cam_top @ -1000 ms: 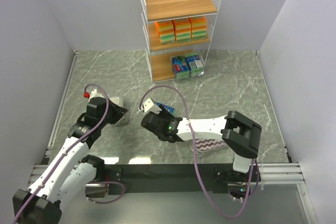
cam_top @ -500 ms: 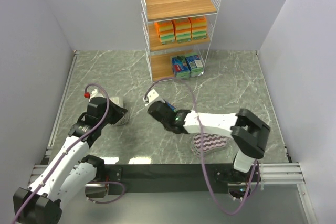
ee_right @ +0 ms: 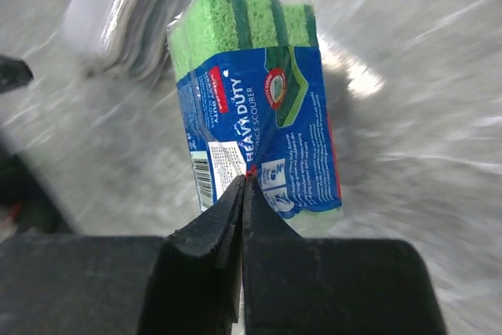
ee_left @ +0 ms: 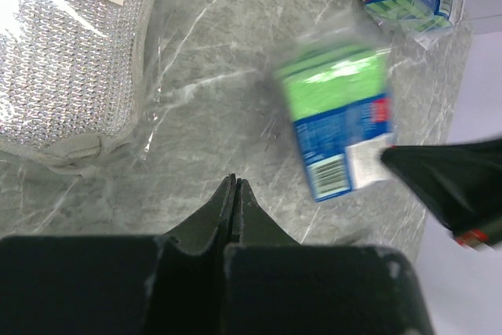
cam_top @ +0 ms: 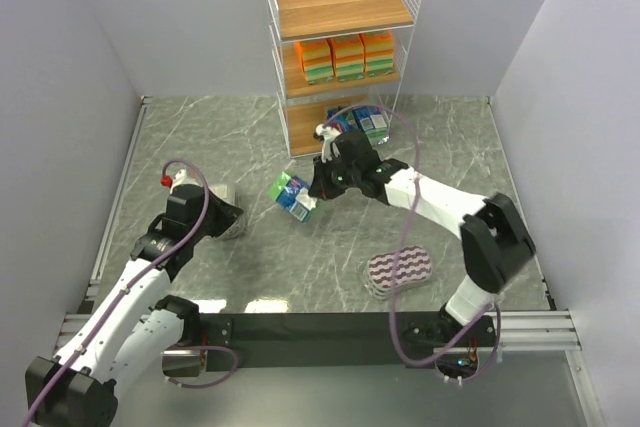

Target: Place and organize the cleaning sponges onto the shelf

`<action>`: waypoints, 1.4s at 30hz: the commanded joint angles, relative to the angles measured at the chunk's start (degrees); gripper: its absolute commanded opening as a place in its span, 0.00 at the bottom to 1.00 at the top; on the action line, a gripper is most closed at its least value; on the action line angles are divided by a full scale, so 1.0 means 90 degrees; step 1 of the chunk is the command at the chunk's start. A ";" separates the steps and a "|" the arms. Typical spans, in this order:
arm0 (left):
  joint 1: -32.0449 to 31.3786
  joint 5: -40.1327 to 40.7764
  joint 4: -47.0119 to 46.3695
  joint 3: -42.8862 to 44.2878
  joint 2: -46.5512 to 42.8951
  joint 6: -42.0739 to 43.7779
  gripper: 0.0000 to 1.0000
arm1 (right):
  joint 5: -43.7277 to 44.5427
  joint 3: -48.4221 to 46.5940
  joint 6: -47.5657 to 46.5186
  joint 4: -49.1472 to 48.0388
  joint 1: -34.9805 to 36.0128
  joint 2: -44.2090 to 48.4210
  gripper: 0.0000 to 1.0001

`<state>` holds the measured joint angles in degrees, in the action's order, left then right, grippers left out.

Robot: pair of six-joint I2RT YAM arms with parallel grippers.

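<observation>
My right gripper (cam_top: 312, 190) is shut on the wrapper edge of a blue-green sponge pack (cam_top: 293, 197) and holds it up in front of the shelf's foot; the right wrist view shows the pack (ee_right: 255, 107) hanging from the closed gripper (ee_right: 243, 182). The white wire shelf (cam_top: 340, 47) holds three orange-yellow packs (cam_top: 347, 55) on its middle tier and two blue-green packs (cam_top: 362, 123) on the bottom tier. My left gripper (ee_left: 234, 183) is shut and empty beside the silvery-grey pack (ee_left: 67, 52), which also shows in the top view (cam_top: 229, 223). The purple-white striped oval pack (cam_top: 398, 272) lies at the front right.
White walls close in the marble floor on the left, back and right. The shelf's top wooden tier (cam_top: 343, 4) is bare. The right arm's cable (cam_top: 405, 247) loops over the floor near the purple pack.
My right arm has stretched away from its base toward the shelf, carrying the blue-green pack with it. The left arm and the silvery pack have not moved.
</observation>
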<state>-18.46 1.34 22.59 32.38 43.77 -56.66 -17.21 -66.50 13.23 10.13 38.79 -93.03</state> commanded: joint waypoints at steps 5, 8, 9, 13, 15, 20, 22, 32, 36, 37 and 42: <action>-0.0010 0.0144 0.0108 0.0191 -0.0205 0.0085 0.01 | -0.1439 -0.0189 0.0638 0.0212 -0.0442 -0.0785 0.00; -0.0010 0.0076 0.0029 0.0113 -0.0176 0.0046 0.01 | -0.0727 -0.0316 0.0872 0.0368 -0.0540 -0.0815 0.17; -0.0010 0.0056 0.0010 0.0113 -0.0127 0.0046 0.01 | -0.0454 -0.0365 0.0941 0.0427 -0.0569 -0.0796 0.26; -0.0010 0.0036 0.0010 0.0162 -0.0058 0.0046 0.01 | 0.0963 -0.0473 0.1371 0.0769 -0.0589 -0.0436 0.80; -0.0010 0.0075 0.0010 0.0162 -0.0088 0.0046 0.01 | 0.1559 -0.0279 0.1712 0.0788 -0.0589 0.0004 0.95; -0.0010 0.0085 -0.0098 0.0123 -0.0030 0.0056 0.01 | 0.1903 0.0239 0.2804 0.0886 -0.0423 0.0785 0.96; -0.0010 0.0056 -0.0117 0.0123 0.0029 0.0056 0.01 | 0.1699 0.0649 0.3224 0.0789 -0.0403 0.1058 0.97; -0.0010 -0.0023 -0.0264 0.0084 0.0127 0.0017 0.01 | 0.0654 0.2222 0.6087 -0.1280 -0.0110 0.1197 0.98; -0.0010 0.0036 -0.0176 0.0064 0.0020 0.0026 0.01 | 0.0544 0.2359 0.6683 -0.1633 -0.0004 0.1030 0.97; -0.0010 0.0056 -0.0166 0.0035 0.0000 0.0017 0.01 | 0.0623 0.2379 0.6838 -0.1701 0.0036 0.1040 0.96; -0.0010 0.0036 -0.0186 -0.0004 -0.0010 0.0007 0.01 | 0.0429 0.2565 0.7230 -0.2102 0.0056 0.0875 0.87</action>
<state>-18.46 1.41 22.11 32.47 44.25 -56.69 -12.14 -44.23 73.58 -3.42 38.87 -84.33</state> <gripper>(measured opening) 0.012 0.883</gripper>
